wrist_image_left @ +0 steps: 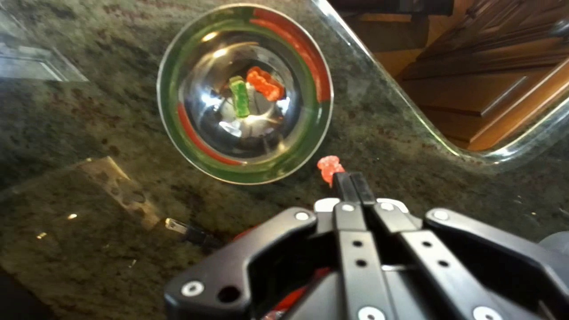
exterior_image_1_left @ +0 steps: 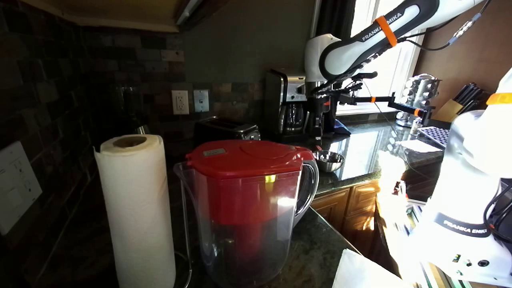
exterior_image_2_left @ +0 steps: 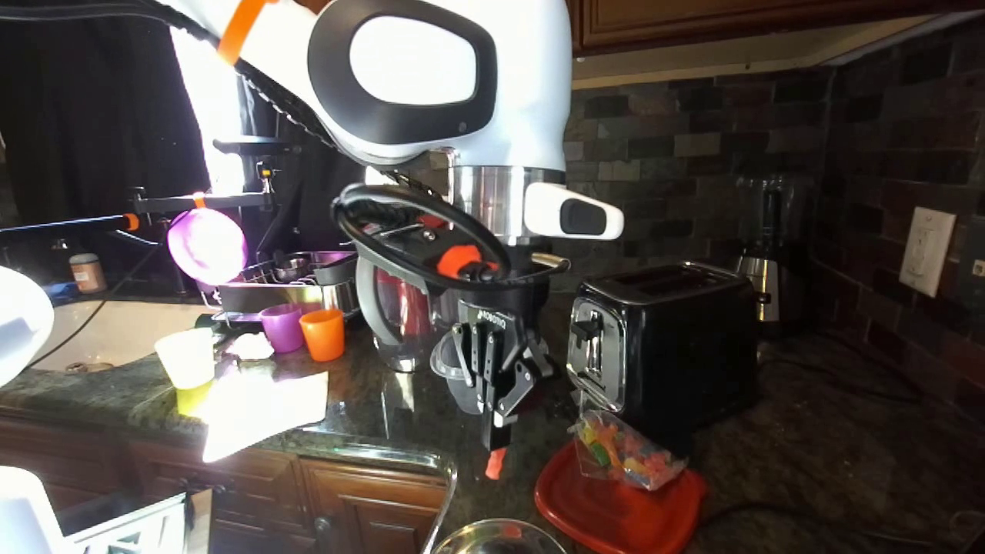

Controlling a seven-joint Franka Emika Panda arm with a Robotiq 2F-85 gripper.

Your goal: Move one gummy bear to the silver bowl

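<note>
The silver bowl point(wrist_image_left: 173, 102) stands on the dark counter with a green gummy bear point(wrist_image_left: 240, 98) and an orange-red gummy bear point(wrist_image_left: 265, 83) lying in its bottom. In an exterior view the same silver bowl point(exterior_image_1_left: 330, 162) shows under my gripper. My gripper point(wrist_image_left: 350, 174) points down beside the bowl, its fingers pressed together. A red gummy bear point(wrist_image_left: 330, 166) sticks out at the fingertips. An exterior view shows that red gummy bear point(exterior_image_2_left: 495, 463) hanging just below the gripper point(exterior_image_2_left: 497, 445). Its gripped end is hidden.
A clear bag of gummy bears point(exterior_image_2_left: 627, 454) rests on a red lid point(exterior_image_2_left: 569, 496) in front of the black toaster point(exterior_image_2_left: 677, 346). The counter edge point(exterior_image_2_left: 454, 481) curves close by. A red-lidded pitcher point(exterior_image_1_left: 248, 160) and a paper towel roll point(exterior_image_1_left: 138, 208) stand on the counter.
</note>
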